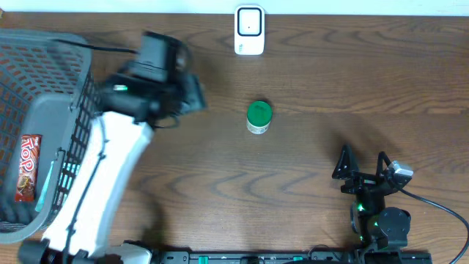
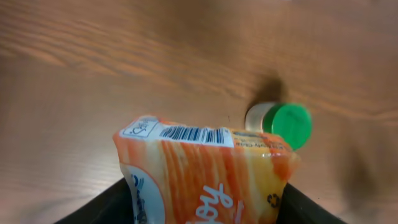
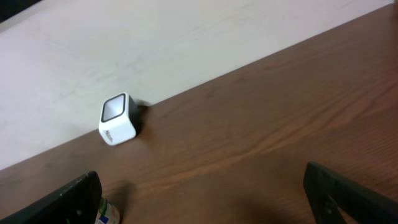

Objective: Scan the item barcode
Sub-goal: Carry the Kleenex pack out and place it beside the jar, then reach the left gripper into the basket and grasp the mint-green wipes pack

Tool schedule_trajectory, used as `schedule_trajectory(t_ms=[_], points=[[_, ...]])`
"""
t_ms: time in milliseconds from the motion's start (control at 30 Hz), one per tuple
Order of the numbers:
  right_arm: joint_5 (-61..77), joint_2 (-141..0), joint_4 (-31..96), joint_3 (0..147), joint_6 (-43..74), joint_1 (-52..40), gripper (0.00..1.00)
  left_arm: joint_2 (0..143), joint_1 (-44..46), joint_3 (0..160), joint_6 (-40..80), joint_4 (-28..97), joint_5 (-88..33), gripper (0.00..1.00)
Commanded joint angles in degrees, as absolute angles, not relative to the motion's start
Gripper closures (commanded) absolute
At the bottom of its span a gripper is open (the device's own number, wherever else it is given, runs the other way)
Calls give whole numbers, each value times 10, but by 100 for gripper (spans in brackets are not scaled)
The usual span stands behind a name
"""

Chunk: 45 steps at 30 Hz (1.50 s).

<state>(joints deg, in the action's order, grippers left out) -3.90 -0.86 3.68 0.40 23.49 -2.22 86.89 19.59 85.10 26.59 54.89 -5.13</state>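
Glossy orange packet (image 2: 205, 180), crinkled, white barcode strip (image 2: 189, 133) on top, gripped by left hand (image 2: 202, 210); right hand (image 1: 363, 163) gapes empty

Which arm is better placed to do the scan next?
Left. The left gripper holds the orange packet, with the barcode showing along the packet's far edge, and it is nearer the scanner. The right gripper sits open and empty near the table's front edge.
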Motion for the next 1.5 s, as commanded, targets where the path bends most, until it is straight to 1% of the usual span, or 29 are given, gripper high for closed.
schedule_trajectory(t_ms=[0,167,433,467,567,633,667,833,900,933,1000,1067,1200,1267,1367,1467], points=[[-44,-7,39,3,235,-23,1,901,234,777,295,495,-22,37],[-44,-7,39,3,236,-23,1,962,255,707,308,410,-23,37],[-44,-7,39,3,236,-23,1,1056,273,698,317,352,-25,36],[-44,-7,39,3,236,-23,1,1059,273,698,314,338,-25,31],[-44,-7,39,3,236,-23,1,1056,273,705,288,325,-25,20],[-44,-7,39,3,236,-23,1,1046,267,723,255,329,-24,6],[-44,-7,39,3,236,-23,1,1038,263,737,241,337,-23,3],[-44,-7,39,3,236,-23,1,968,210,890,155,432,-22,2],[-44,-7,39,3,236,-23,1,937,182,964,134,470,-10,2],[-44,-7,39,3,235,-23,1,914,157,1017,133,495,18,2],[-44,-7,39,3,236,-23,1,889,123,1069,133,517,56,2],[-44,-7,39,3,236,-23,1,860,68,1112,133,534,100,1],[-44,-7,39,3,236,-23,1,827,-72,1120,153,584,114,0],[-44,-7,39,3,236,-23,1,834,-162,1112,206,640,113,0],[-44,-7,39,3,236,-23,1,862,-259,1086,275,702,87,0],[-44,-7,39,3,236,-23,1,901,-307,1052,286,725,69,0]])
